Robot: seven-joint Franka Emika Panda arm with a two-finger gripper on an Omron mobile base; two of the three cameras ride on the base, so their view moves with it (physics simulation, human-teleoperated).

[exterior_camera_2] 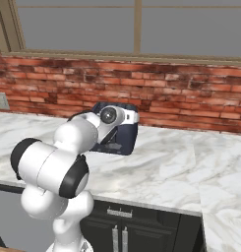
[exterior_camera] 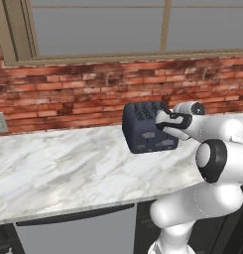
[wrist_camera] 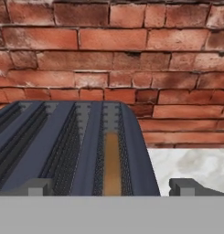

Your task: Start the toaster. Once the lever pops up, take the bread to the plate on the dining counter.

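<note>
The dark navy toaster point(exterior_camera: 143, 130) stands on a marbled worktop point(exterior_camera: 63, 163) against the brick wall. My gripper point(exterior_camera: 161, 122) hovers at the toaster's right end, just above its top, fingers spread open and holding nothing. In the hand view the toaster point(wrist_camera: 45, 151) fills the lower left with its slots running away from me. A golden-brown bread slice point(wrist_camera: 112, 164) sits down inside the rightmost slot. My gripper point(wrist_camera: 111, 188) straddles that slot, with one fingertip point(wrist_camera: 40, 187) on either side. From the right base, my hand covers part of the toaster point(exterior_camera_2: 126, 139). The plate and the dining counter are out of view.
A brick wall point(exterior_camera: 68, 94) with a window above backs the worktop. A wall outlet point(exterior_camera_2: 2, 100) sits at the far left. Dark cabinets point(exterior_camera_2: 122, 231) and a grey appliance front point(exterior_camera: 68, 235) lie under the worktop edge. The worktop stretches left and right of the toaster.
</note>
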